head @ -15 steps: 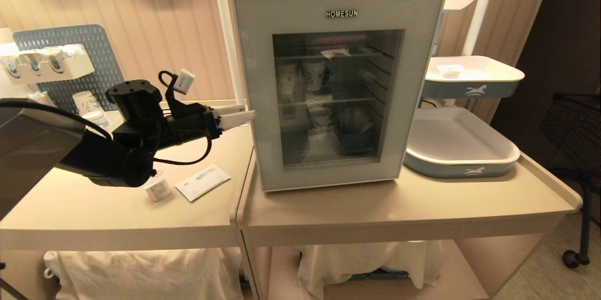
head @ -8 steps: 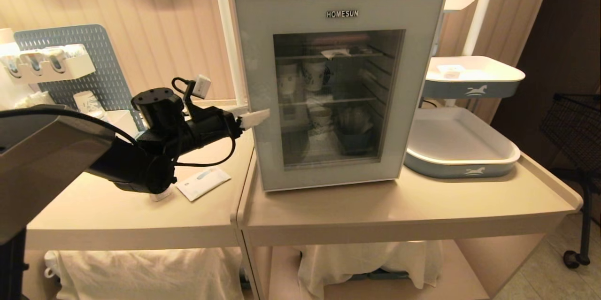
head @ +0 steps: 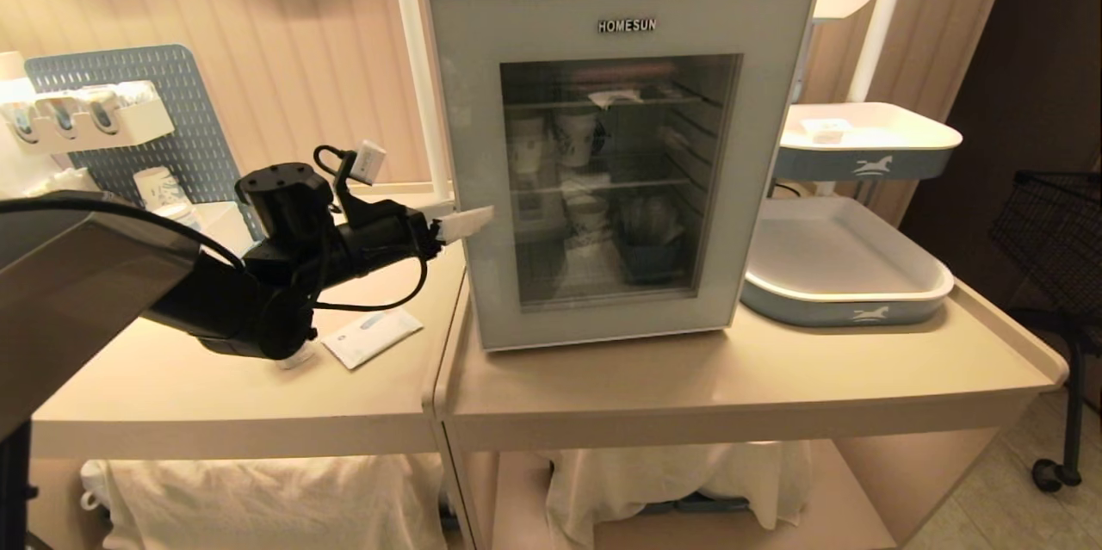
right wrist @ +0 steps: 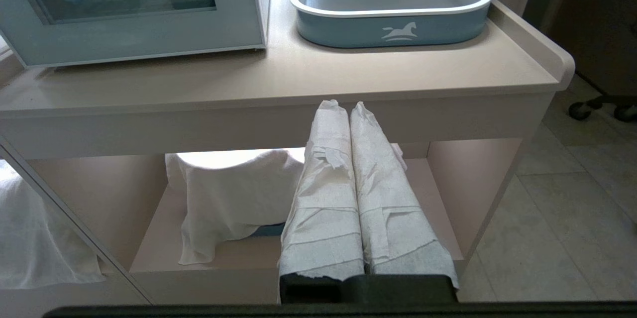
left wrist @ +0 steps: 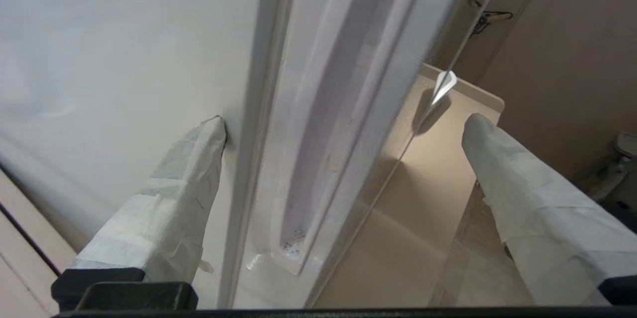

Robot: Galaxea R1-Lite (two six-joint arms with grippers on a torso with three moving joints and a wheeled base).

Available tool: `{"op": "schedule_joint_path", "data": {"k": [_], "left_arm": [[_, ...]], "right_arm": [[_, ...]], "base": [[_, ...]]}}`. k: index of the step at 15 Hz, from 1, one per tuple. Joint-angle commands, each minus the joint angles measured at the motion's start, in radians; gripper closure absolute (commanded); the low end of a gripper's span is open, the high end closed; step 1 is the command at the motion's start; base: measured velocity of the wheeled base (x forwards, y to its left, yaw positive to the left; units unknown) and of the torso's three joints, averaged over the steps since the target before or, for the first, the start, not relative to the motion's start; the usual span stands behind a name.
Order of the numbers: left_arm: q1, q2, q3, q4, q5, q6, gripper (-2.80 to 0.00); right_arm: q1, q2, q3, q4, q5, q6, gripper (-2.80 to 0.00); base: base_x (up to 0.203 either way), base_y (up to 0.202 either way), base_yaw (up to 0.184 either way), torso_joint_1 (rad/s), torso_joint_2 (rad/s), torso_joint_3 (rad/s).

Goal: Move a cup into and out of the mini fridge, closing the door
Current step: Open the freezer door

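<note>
The cup (head: 295,355) sits on the left table, mostly hidden behind the left arm, and the fridge (head: 622,163) door (head: 482,188) looks shut, so everything remains: the left gripper (head: 466,223), spread wide, straddles the door's handle edge, ungripped

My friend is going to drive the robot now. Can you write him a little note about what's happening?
Left gripper: open, at the left edge of the door, one finger on the fridge's side wall, the other in front of the door; the door edge and its handle groove lie between them.
Right gripper: shut, empty, parked low in front of the table.
The cup is on the left table, mostly hidden under the left arm.
The mini fridge looks closed.
Done: gripper is at the door.
Left: open the door, move the cup in and out, close the door.
</note>
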State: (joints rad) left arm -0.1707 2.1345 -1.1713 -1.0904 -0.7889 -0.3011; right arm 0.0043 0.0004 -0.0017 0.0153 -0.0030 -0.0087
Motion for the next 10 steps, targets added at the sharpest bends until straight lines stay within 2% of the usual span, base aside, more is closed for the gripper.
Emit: {"op": "schedule_joint_path", "data": {"k": [1, 4, 5, 10], "left_arm": [[0.022, -0.043, 0.017, -0.003, -0.044, -0.002, -2.80], [0.068, -0.064, 0.032, 0.011, -0.278, -0.010, -2.80], [0.073, -0.064, 0.032, 0.015, -0.300, -0.022, -2.80], [0.068, -0.053, 0.022, 0.011, -0.306, -0.090, -2.80]], "right_arm": [[0.000, 0.000, 0.000, 0.000, 0.000, 0.000, 0.00], [0.002, 0.000, 0.000, 0.000, 0.000, 0.000, 0.00], [0.000, 0.000, 0.000, 0.000, 0.000, 0.000, 0.00], [0.000, 0.000, 0.000, 0.000, 0.000, 0.000, 0.00]], "base": [[0.000, 0.000, 0.000, 0.000, 0.00, 0.000], [0.000, 0.000, 0.000, 0.000, 0.00, 0.000], [0.000, 0.000, 0.000, 0.000, 0.00, 0.000], [0.000, 0.000, 0.000, 0.000, 0.00, 0.000]]}}
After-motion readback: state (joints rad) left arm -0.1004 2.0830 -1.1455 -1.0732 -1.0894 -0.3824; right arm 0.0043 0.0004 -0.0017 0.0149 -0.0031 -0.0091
